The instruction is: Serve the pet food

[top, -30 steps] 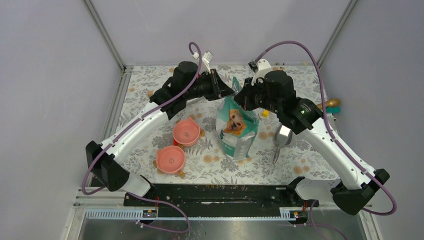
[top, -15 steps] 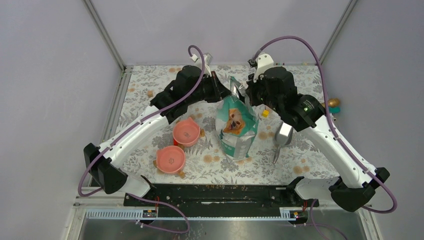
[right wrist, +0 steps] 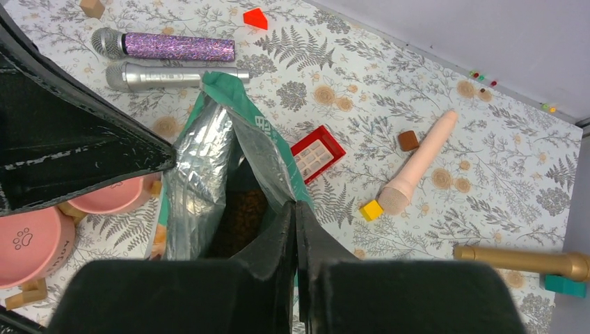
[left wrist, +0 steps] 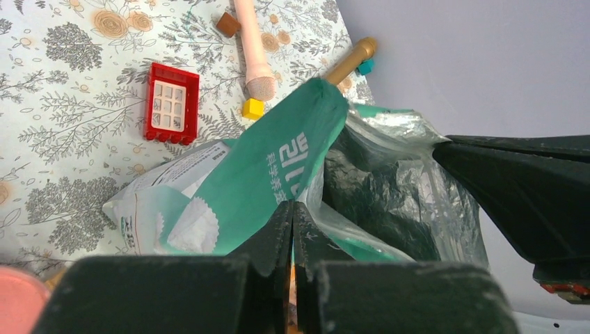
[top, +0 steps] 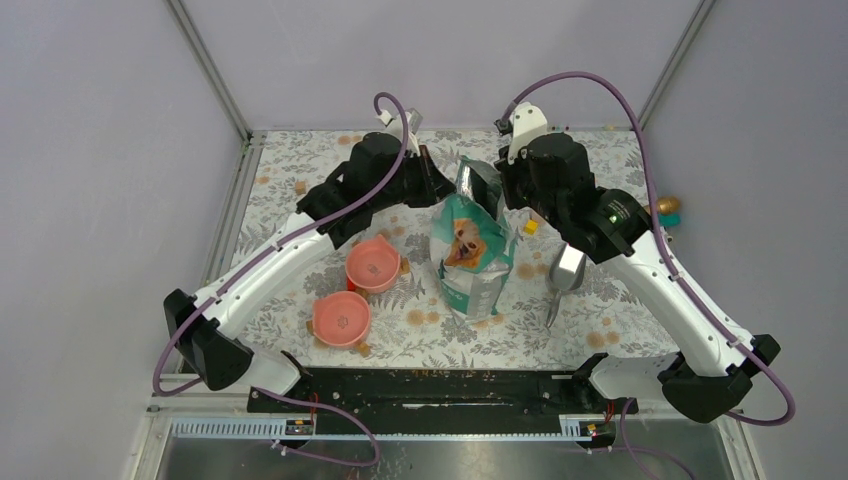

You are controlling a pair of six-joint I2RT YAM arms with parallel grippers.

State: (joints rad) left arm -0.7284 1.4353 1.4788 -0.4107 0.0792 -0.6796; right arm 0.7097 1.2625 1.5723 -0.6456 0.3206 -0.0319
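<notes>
The teal-green and silver pouch (top: 470, 255) stands upright mid-table, dog picture facing the arms. My left gripper (left wrist: 292, 207) is shut on the left lip of its mouth, and my right gripper (right wrist: 294, 207) is shut on the right lip. The mouth is held apart between them. In the right wrist view, brown pet food (right wrist: 240, 217) shows deep inside the foil lining. Seen from above, the left gripper (top: 447, 188) and the right gripper (top: 498, 192) flank the pouch top. Two pink bowls (top: 373, 263) (top: 341, 317) sit left of the pouch.
A metal scoop (top: 565, 272) lies right of the pouch. Behind the pouch lie toy microphones, purple (right wrist: 167, 46), silver (right wrist: 170, 75), pink (right wrist: 419, 161) and gold (right wrist: 522, 261). A red window block (right wrist: 318, 153), a yellow cube (right wrist: 371, 209) and other small blocks are scattered there.
The left gripper has closed on the pouch's left lip. The right wrist has shifted slightly towards the back, and the pouch top now stands taller and spread open.
</notes>
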